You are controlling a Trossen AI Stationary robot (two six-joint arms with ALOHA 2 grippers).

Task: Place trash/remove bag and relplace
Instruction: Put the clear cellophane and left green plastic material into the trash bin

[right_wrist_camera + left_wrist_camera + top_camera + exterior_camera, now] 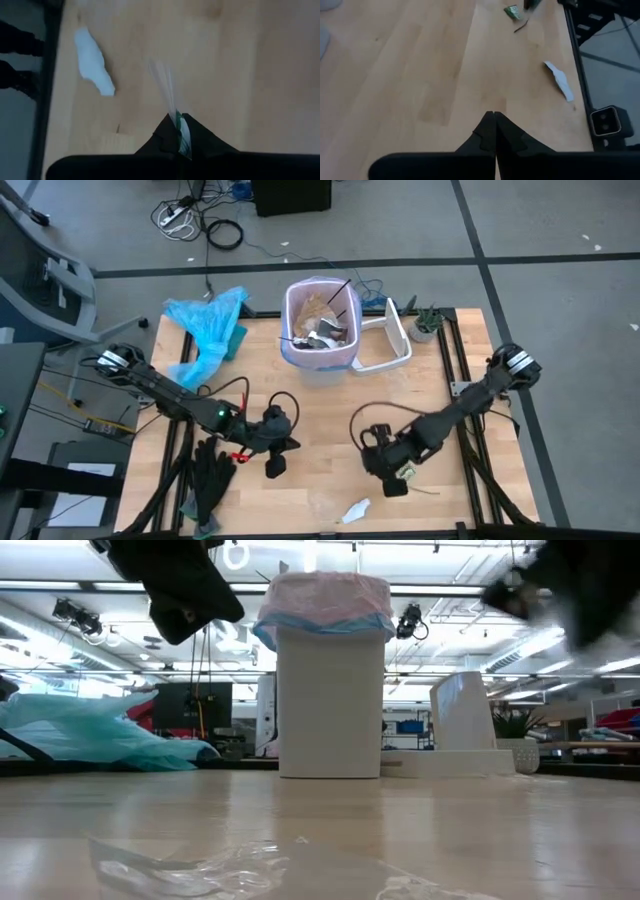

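A: Right gripper (pixel 176 131) is pinching a green wrapper (pixel 183 137) by its edge, near right of the table (pixel 320 395); left gripper (pixel 494 131) waits pressed together, empty.
B: Risk?
A: I'd say a thin hold; it could slip before reaching the bin (pixel 321 325), far centre, already lined with the bag (pixel 322 600). A white scrap (pixel 355 511) lies nearby; gloves (pixel 210 475) lie left.

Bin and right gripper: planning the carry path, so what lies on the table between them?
Bare wood, per the high view: nothing lies between the right gripper, shut on a wrapper, and the bin.
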